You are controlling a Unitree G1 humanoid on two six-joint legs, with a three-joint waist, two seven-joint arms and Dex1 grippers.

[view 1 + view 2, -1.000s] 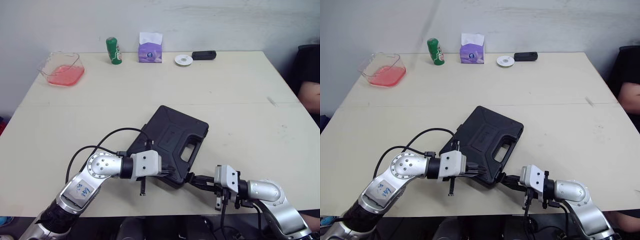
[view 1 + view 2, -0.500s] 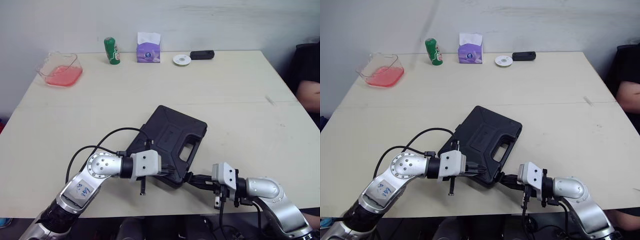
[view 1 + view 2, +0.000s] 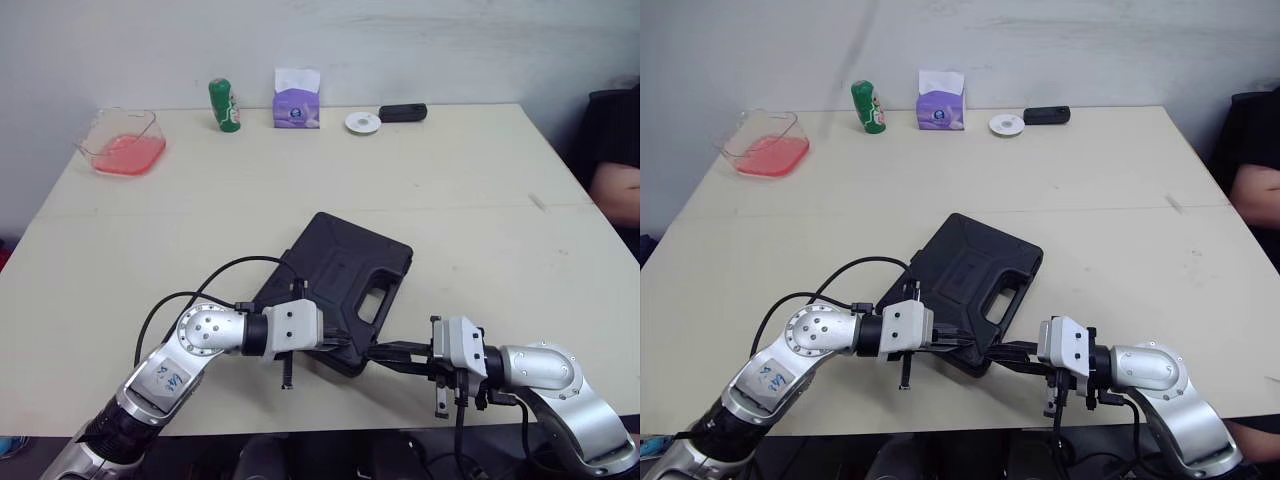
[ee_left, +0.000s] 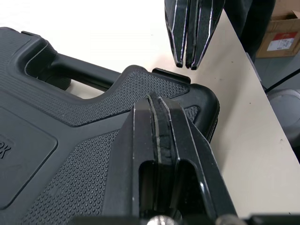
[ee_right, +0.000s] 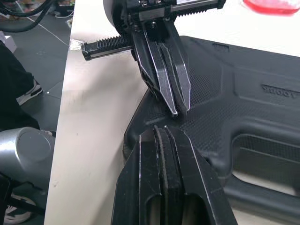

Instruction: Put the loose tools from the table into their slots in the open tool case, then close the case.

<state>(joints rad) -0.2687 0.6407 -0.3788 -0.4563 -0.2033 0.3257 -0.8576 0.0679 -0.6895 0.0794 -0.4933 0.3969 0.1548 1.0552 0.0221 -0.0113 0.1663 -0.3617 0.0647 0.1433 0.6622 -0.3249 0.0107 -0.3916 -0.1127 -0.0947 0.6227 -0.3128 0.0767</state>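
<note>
The tool case (image 3: 340, 285) lies flat on the table (image 3: 480, 200) with its lid shut. It sits askew to the near table edge. Its long axis runs from the corner nearest me away and a little to my right, and the handle cut-out lies along the side that faces right.

My left gripper (image 3: 340, 345) has its two fingers pressed together with nothing between them. Its tips rest on the textured lid at the case's near corner, beside the handle. My right gripper (image 3: 372, 352) is pinched closed and empty as well. It points leftward at that same corner, tip to tip with the left one, and I cannot tell whether it touches the case.

Far beyond the case, along the back edge of the table, stand a green can (image 3: 226, 105), a purple tissue pack (image 3: 297, 100), a white disc (image 3: 362, 122) and a clear container of pink stuff (image 3: 122, 143).
</note>
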